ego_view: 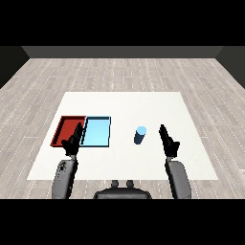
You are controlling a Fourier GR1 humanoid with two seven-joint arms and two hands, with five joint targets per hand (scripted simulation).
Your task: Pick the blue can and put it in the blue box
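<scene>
I see the blue can [140, 135] upright beside my right hand [168, 141], fingers straight, empty; left hand [72, 143] likewise, over the trays' [97, 144] near edge.

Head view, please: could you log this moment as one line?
blue can: upright on table, ungrasped | right hand: open beside it | left hand: open | light blue tray: empty

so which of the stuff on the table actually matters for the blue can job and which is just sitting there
Part of the job:
- blue can, upright on the table
- blue tray, left of the can
- right hand, beside the can, fingers straight

Just lying about:
- red tray
- left hand, over the trays' near edge
</scene>
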